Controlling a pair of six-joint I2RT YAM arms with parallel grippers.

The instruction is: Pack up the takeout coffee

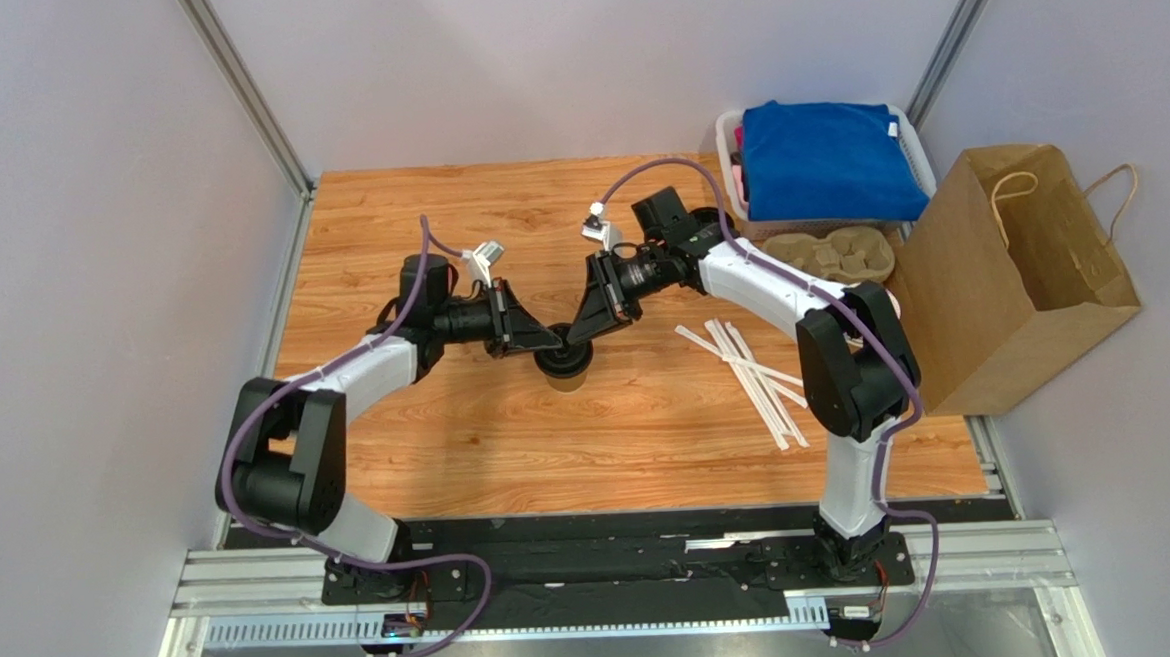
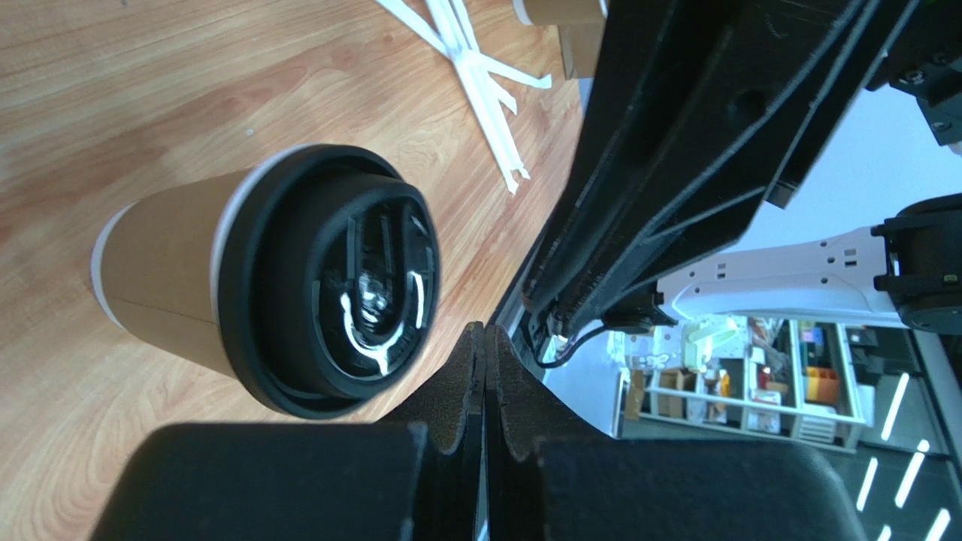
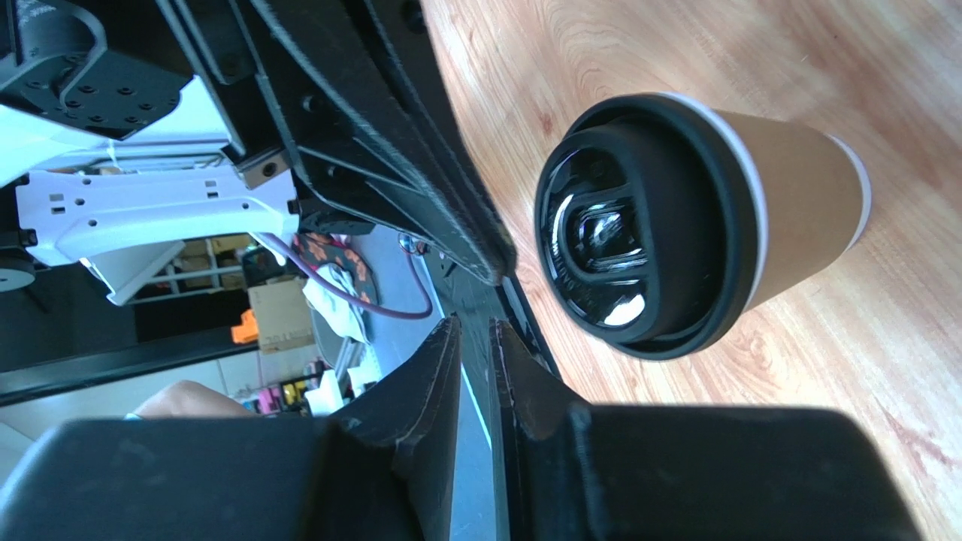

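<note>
Takeout coffee (image 1: 565, 363) is upright on the worktop (image 1: 402, 443), about mid-surface, black lid on. It sits right where the two arms meet.

Left tool (image 2: 486, 338): jaws fully closed, pads pressed flat together, nothing between them. In the left wrist view the cup sits just off to one side of the closed tips, outside the jaws. Not gripped.

Right tool (image 3: 474, 333): jaws nearly closed with only a thin slit between the fingers, and nothing in the slit. In the right wrist view the cup is beside the fingers, not between them. Not gripped either.

From the top camera both tools come in from opposite sides, tips close together just behind the lid and angled down toward it. Can't tell from any view whether either tip actually touches the lid or the cup wall. In each wrist view the other arm's tool body fills much of the frame, so the two are very near each other.

Elsewhere:
- White straws (image 1: 747, 373) lie scattered on the worktop to the right of the cup, near the right arm.
- A cardboard cup carrier (image 1: 839, 255) is at the far right.
- A white bin (image 1: 912, 139) behind it holds a blue cloth (image 1: 823, 159).
- A brown paper bag (image 1: 1018, 284) with handles stands open off the right edge of the worktop.
</note>
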